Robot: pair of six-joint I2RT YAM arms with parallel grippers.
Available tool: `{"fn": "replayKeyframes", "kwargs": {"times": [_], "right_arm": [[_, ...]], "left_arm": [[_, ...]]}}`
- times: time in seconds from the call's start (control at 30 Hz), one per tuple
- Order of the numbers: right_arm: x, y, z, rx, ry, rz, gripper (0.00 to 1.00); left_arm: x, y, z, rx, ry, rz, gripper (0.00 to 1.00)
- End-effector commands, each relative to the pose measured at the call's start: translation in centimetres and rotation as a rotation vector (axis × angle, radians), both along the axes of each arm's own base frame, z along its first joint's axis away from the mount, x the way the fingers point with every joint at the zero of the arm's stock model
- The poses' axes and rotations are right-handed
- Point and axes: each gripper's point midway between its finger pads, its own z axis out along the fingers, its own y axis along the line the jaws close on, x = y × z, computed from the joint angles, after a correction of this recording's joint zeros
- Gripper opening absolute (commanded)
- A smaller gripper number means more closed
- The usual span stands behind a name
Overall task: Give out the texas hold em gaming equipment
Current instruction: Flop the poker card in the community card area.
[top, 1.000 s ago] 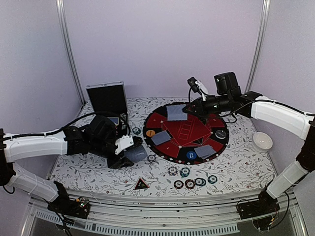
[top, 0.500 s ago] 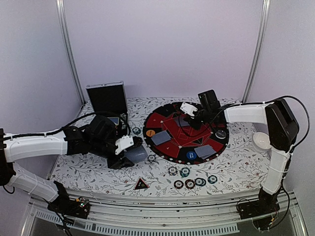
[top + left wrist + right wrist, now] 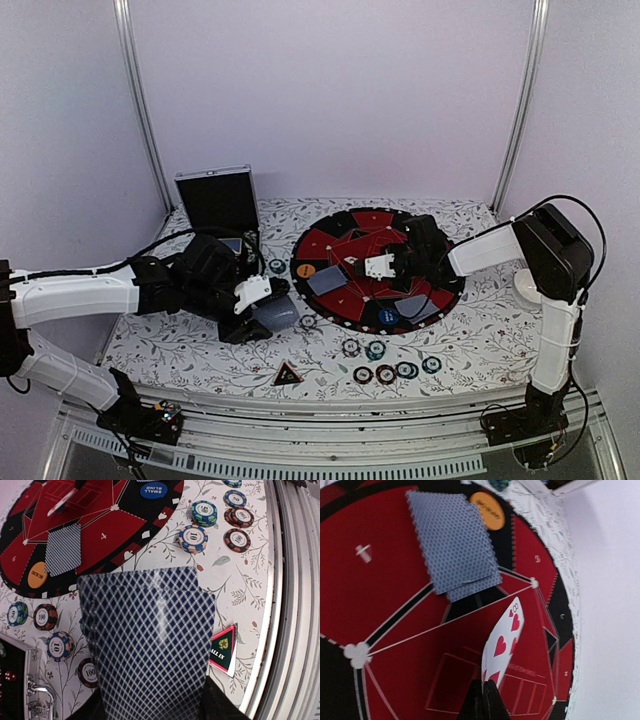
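**STATION STATUS: BOTH GRIPPERS LOADED WITH CARDS**

**Left zone.** The case (image 3: pixel 215 200) stands open at the rear left of the table (image 3: pixel 170 345). The left gripper (image 3: pixel 258 310) is closed on a card packet (image 3: pixel 150 650), held over the floral cloth just left of the mat (image 3: pixel 370 222).
- The packet is back-up, showing a blue diamond pattern.
- Its long axis runs straight out from the gripper toward the mat.
- At least two cards show, slightly fanned.
- In the left wrist view the fingers show at both sides of the packet.

**Front edge.**
- The triangle (image 3: pixel 223 649), marked "ALL IN", lies flat just right of the packet, near the front rail.
- Bare cloth separates the triangle from the chips.
- The chips are a teal chip (image 3: pixel 193 538) marked "10", a teal stack (image 3: pixel 204 512) marked "50" and a brown chip (image 3: pixel 239 539) marked "100".
- A second brown chip (image 3: pixel 45 616), also "100", lies left of the packet.

**Mat.**
- The blue button (image 3: pixel 153 490) reads "SMALL BLIND" and sits on the black rim.
- The orange button (image 3: pixel 37 575) also sits on the rim. Its lettering is not clearly legible.
- A face-down pair (image 3: pixel 455 545) lies just beside the orange button.
- Another face-down pair (image 3: pixel 418 306) lies near the blue button.

**Right zone.** The right gripper (image 3: pixel 482 700) has its fingers pressed together on the lower edge of the eight of hearts (image 3: pixel 502 645).
- The card stands on edge above the red centre field.
- Its long axis points away from the fingers, tilted slightly right.
- Its face is seen obliquely.
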Motion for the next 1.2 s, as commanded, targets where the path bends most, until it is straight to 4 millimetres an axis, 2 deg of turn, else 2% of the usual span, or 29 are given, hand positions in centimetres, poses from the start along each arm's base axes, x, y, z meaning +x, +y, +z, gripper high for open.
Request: {"fn": "replayKeyframes", "kwargs": {"times": [0.0,0.2,0.4,0.57,0.73,0.87,1.0,1.17], "right_arm": [[-2.3,-0.4,-2.9,-0.117,0.008,0.135,0.02],[-3.9,-1.7,-4.5,-0.215,0.037,0.220,0.03],[-4.3,-2.6,-4.8,-0.261,0.041,0.248,0.03],[-4.7,-3.1,-4.7,-0.264,0.043,0.276,0.03],[-4.8,-3.0,-3.6,-0.248,0.016,0.310,0.04],[-4.0,-3.8,-3.7,-0.272,0.004,0.284,0.10],[-3.7,-4.4,-3.3,-0.298,-0.019,0.272,0.28],[-3.6,-4.9,-2.2,-0.323,-0.058,0.264,0.34]], "left_arm": [[0.2,0.0,-0.2,-0.012,0.008,0.000,0.51],[0.3,0.1,-0.2,-0.013,0.006,0.004,0.51],[0.3,0.1,-0.2,-0.012,0.005,0.005,0.51],[0.3,0.1,-0.2,-0.013,0.008,0.004,0.51],[0.4,0.1,-0.2,-0.013,0.005,0.006,0.51],[0.4,0.1,-0.2,-0.012,0.005,0.007,0.51],[0.4,0.2,-0.1,-0.012,0.003,0.009,0.51],[0.5,0.2,-0.1,-0.013,0.003,0.010,0.51]]}}
